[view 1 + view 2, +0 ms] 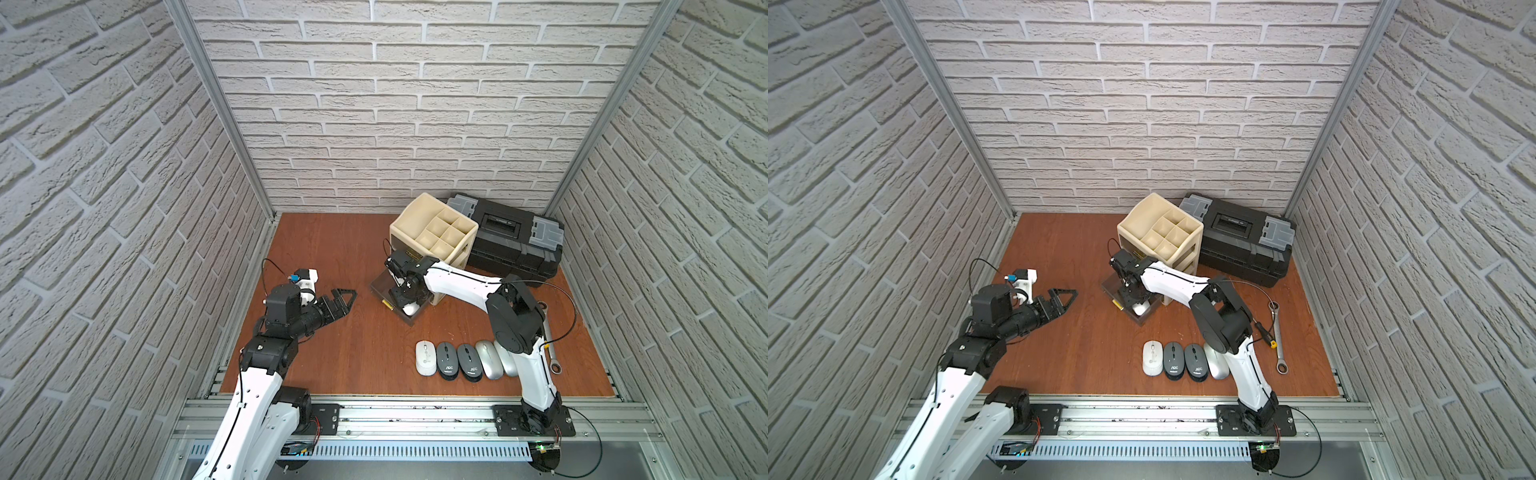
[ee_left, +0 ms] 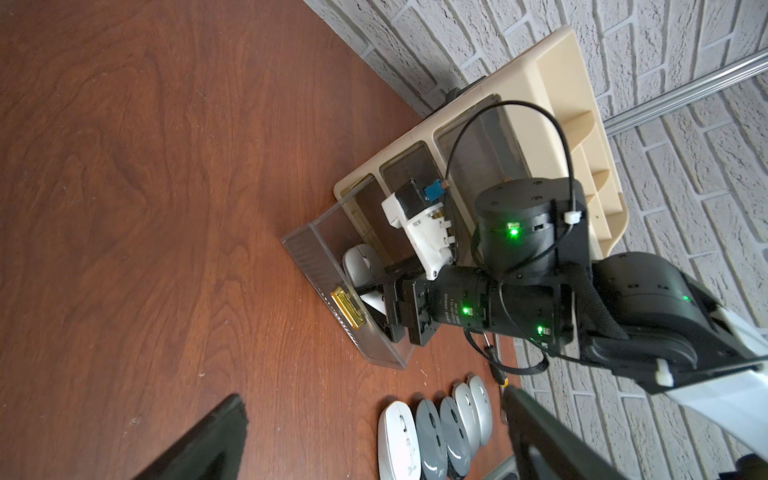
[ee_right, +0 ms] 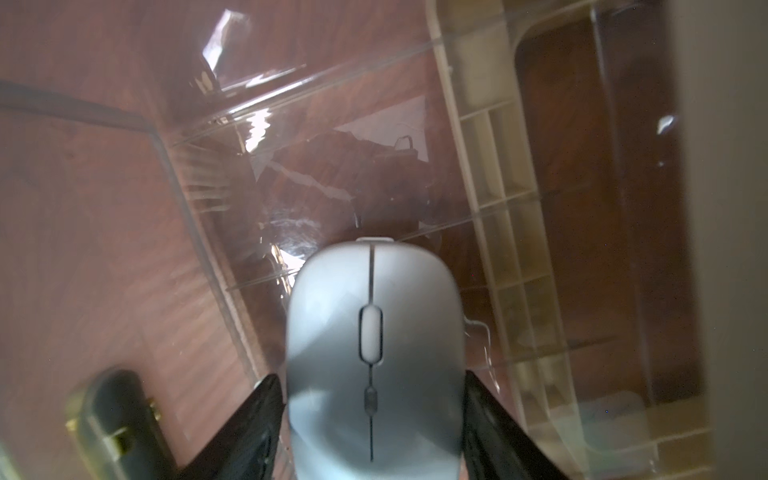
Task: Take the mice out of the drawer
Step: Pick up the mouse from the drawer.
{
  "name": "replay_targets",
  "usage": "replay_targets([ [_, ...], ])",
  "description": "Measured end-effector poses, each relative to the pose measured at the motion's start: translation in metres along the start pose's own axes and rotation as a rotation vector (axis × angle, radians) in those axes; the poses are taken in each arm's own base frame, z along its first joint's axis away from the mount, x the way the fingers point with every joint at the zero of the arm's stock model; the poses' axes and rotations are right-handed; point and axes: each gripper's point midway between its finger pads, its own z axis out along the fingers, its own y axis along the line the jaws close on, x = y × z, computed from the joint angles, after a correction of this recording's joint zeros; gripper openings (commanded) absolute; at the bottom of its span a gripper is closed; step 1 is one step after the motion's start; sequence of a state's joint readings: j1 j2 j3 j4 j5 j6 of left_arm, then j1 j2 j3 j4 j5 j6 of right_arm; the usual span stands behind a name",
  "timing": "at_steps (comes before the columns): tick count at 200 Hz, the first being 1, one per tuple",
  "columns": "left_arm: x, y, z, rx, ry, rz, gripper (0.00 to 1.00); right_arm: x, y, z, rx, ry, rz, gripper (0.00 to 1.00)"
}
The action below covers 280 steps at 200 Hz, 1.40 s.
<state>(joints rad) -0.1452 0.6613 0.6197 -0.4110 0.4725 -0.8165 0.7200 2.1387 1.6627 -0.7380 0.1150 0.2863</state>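
My right claw (image 3: 371,376) is down inside the clear drawer (image 2: 309,259), part-way open. One finger runs along each flank of the silver mouse (image 3: 374,324), close against it, but I cannot tell whether they actually pinch it. The mouse sits between them with its wheel end pointing away from my wrist. The drawer is pulled out of the cream organiser (image 1: 432,224), which stands toward the back middle of the desk (image 1: 332,249). Five other mice (image 1: 469,361) sit in a row by the front edge. My left claw (image 1: 351,303) hangs wide open and empty over the left side.
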Motion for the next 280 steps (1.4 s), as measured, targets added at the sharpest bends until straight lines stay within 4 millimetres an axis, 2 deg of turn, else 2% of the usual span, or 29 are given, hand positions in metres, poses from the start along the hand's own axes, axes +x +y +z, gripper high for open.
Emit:
replay_targets([
  [30, 0.0, 0.0, 0.0, -0.001, 0.001, -0.001, 0.98, 0.0, -0.002, 0.005, 0.013, 0.007, -0.029, 0.52],
  [49, 0.0, 0.001, 0.001, -0.002, 0.002, -0.002, 0.98, 0.0, -0.001, 0.005, 0.013, 0.008, -0.058, 0.48],
  [196, 0.001, 0.002, 0.002, -0.005, 0.007, -0.004, 0.98, -0.001, 0.006, 0.003, -0.039, 0.004, -0.375, 0.44],
  [256, 0.001, 0.003, 0.004, -0.011, 0.014, -0.009, 0.98, -0.007, 0.001, -0.013, 0.113, -0.004, -0.418, 0.41],
  [280, 0.002, 0.004, 0.004, -0.013, 0.018, -0.011, 0.98, -0.009, 0.007, -0.022, 0.188, -0.02, -0.433, 0.41],
])
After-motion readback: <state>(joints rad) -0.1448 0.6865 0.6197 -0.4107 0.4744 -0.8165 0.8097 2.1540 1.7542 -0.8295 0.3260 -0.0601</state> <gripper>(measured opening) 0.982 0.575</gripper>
